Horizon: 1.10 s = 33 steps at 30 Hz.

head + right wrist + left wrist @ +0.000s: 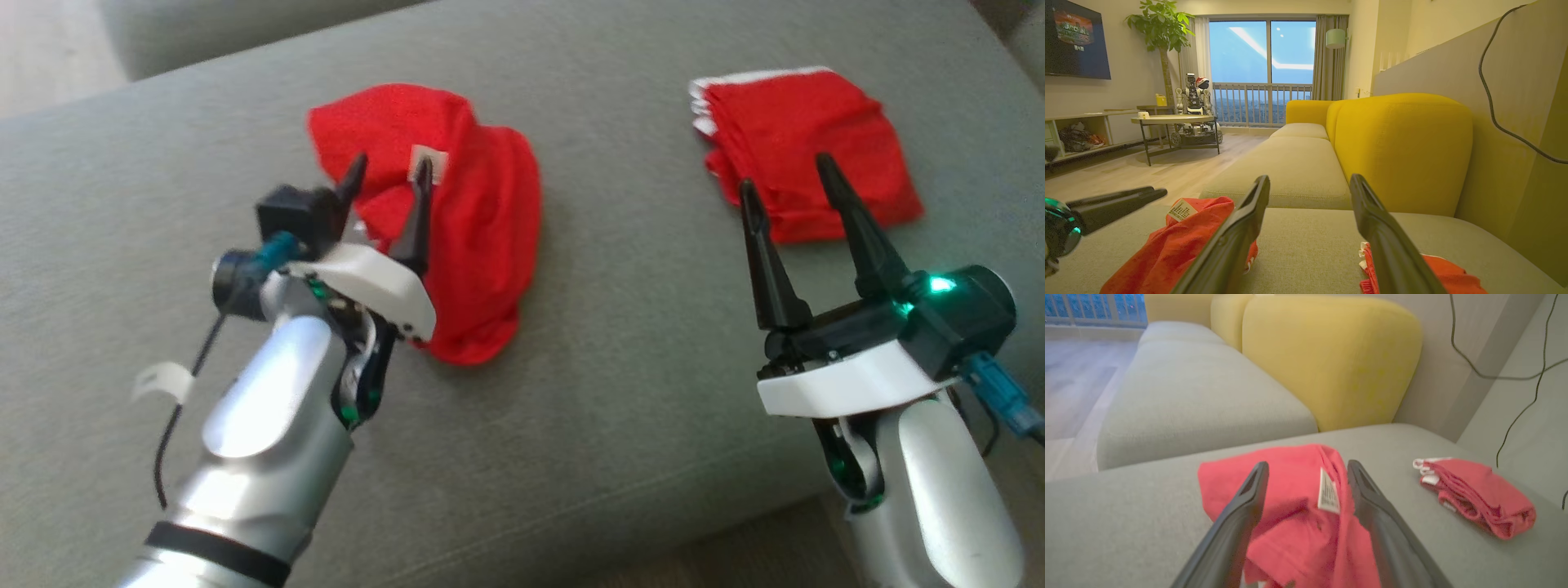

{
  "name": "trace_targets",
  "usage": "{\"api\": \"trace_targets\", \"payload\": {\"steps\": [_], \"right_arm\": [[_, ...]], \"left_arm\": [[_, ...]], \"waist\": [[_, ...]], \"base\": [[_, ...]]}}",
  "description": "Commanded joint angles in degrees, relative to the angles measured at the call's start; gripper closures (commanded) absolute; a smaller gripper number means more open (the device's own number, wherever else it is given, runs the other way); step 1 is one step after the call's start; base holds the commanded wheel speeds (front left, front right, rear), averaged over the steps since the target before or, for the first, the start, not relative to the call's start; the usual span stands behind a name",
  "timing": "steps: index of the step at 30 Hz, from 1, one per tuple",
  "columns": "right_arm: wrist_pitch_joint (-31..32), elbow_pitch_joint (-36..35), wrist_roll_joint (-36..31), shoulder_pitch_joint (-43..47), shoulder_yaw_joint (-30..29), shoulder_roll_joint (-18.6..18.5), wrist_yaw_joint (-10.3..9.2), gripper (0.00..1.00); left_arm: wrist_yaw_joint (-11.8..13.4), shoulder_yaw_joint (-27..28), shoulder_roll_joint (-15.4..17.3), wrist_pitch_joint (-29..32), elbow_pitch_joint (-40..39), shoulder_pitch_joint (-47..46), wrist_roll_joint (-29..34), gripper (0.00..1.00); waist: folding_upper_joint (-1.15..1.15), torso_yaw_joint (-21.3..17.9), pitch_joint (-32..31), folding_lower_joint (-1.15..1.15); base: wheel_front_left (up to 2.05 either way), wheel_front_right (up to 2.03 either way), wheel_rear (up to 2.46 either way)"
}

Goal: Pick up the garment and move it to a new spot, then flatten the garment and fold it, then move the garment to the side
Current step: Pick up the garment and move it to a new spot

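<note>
The garment is a crumpled red piece with a white label, lying on the grey sofa seat left of the middle. My left gripper is open just over the garment's near-left part, one finger on each side of the label, with nothing pinched. In the left wrist view the garment lies below the spread fingers of that gripper. My right gripper is open and empty, its tips in front of the folded red pile. The right wrist view shows the garment at the lower left.
A folded pile of red garments with white edges lies at the seat's far right, also seen as the pile. A yellow backrest stands behind the seat. Black cables hang on the wall. The seat's front edge runs close to my arms.
</note>
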Motion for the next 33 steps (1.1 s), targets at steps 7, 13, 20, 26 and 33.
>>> {"api": "trace_targets", "payload": {"steps": [7, 13, 20, 26, 33], "right_arm": [[0.5, -0.9, -2.4, 0.3, 1.0, 0.1, -0.02, 0.00], [0.8, 1.0, -3.5, 5.1, 0.6, 0.1, -0.02, 0.00], [0.4, 2.5, -2.6, 9.9, -1.4, 0.1, -0.02, 0.00], [0.2, 3.5, -2.3, 10.8, -0.5, 0.1, -0.02, 0.00], [0.1, 4.1, -2.5, 10.2, -0.7, 0.1, -0.02, 0.00]], "left_arm": [[2.6, 7.8, 6.3, -1.2, -15.0, 3.1, 3.1, 0.00], [5.9, 14.4, 9.7, -1.2, -27.9, 18.5, 6.8, 0.00], [6.3, 21.4, 5.2, -1.2, -36.5, 32.5, 11.2, 0.00], [3.2, 24.9, 1.2, -1.2, -37.5, 37.8, 14.8, 0.00], [-1.8, 27.7, -1.8, -1.2, -37.6, 38.0, 17.9, 0.00]], "waist": [[0.00, 9.4, -5.9, -0.01], [0.00, 16.3, -9.8, -0.01], [0.00, 19.9, -11.0, -0.01], [0.00, 20.4, -11.3, -0.01], [0.00, 21.0, -10.8, -0.01]], "base": [[0.00, 0.00, 0.00], [0.00, 0.00, 0.00], [0.00, 0.00, 0.00], [0.00, 0.00, 0.00], [0.00, 0.00, 0.00]]}}
